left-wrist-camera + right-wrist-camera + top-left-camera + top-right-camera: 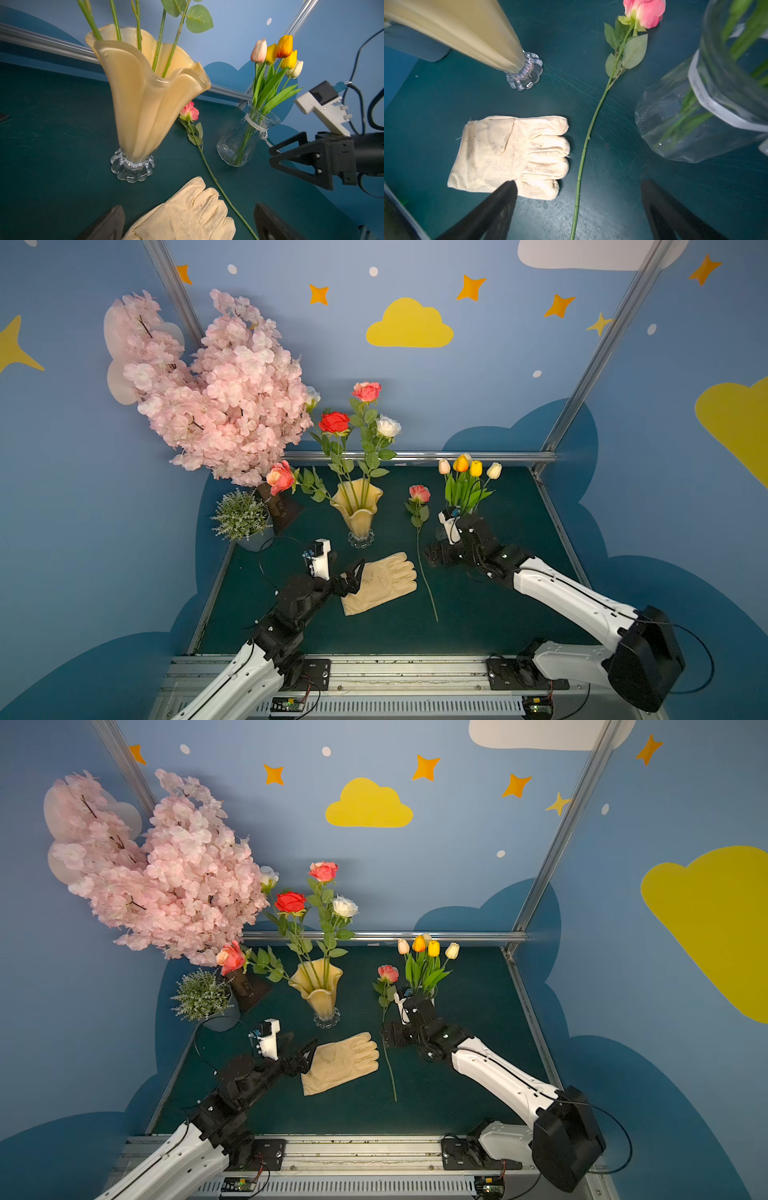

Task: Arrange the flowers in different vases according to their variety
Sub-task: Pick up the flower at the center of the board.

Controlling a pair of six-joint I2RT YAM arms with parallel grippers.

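Both pincers stand wide open with nothing in them. Your left gripper (353, 570) hangs at the cuff of the canvas work glove (380, 583), on the near side of the amber vase (359, 506); whether it touches the cloth I cannot tell. Close there and you lift the glove, not a flower.

The one flower left to place, the loose pink rose (634, 49), lies flat on the table (478, 614) on the right-arm side of the amber vase, its stem just beside the glove's fingertips. That stem is thin and lies on the mat, so a shallow pinch will likely slip and a deep one scrapes the surface or snags the glove.

Your right gripper (429, 556) sits over that stem, and its wrist is close to the clear ribbed vase (247, 137) of tulips (467, 466), farther from the amber vase on the same side. A careless swing could topple that light glass.

The amber vase is already crowded. A long stem swung in could knock its roses (334, 423), and the rose (280, 477) leaning over its left rim looks ready to fall out.
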